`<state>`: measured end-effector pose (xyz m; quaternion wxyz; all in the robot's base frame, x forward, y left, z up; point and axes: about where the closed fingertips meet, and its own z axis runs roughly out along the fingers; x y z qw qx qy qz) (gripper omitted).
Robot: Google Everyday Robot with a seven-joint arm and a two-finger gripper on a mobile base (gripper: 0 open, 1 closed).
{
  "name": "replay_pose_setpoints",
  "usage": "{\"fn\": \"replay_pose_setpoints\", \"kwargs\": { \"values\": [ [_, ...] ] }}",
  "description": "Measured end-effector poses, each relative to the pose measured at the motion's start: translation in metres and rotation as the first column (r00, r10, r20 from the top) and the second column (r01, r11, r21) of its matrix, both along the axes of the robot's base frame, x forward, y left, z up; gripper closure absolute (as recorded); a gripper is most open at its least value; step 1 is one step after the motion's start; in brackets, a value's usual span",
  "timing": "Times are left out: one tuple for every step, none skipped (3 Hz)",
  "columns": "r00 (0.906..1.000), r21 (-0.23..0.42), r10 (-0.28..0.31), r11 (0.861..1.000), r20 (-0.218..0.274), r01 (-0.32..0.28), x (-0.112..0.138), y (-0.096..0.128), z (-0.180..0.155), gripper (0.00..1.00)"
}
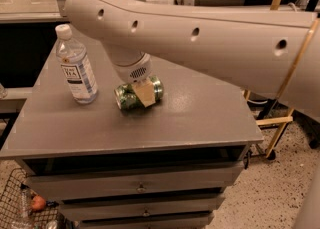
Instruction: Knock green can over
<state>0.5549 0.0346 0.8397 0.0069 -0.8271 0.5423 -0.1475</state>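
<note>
The green can (125, 98) lies on its side near the middle of the grey cabinet top (190, 118), its silver end facing left. My gripper (143, 92) hangs from the big white arm (210, 38) and sits right at the can, covering its middle. A tan part of the gripper is in front of the can's side.
A clear plastic water bottle (76, 68) with a white cap stands upright to the left of the can. The cabinet has drawers (140, 188) below. A wire basket (25, 208) sits on the floor at lower left. A yellow frame (280, 118) stands at the right.
</note>
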Motion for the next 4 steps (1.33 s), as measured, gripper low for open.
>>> {"fn": "replay_pose_setpoints", "kwargs": {
  "values": [
    [1.0000, 0.002, -0.001, 1.000, 0.002, 0.001, 0.000, -0.001, 0.000, 0.12],
    [1.0000, 0.005, -0.001, 1.000, 0.004, 0.001, 0.000, -0.001, 0.001, 0.00],
    [0.9986, 0.034, -0.051, 0.998, -0.010, 0.052, 0.002, -0.018, 0.016, 0.00],
    [0.9944, 0.102, -0.103, 0.989, -0.023, 0.105, 0.004, -0.043, 0.039, 0.00]
  ]
}}
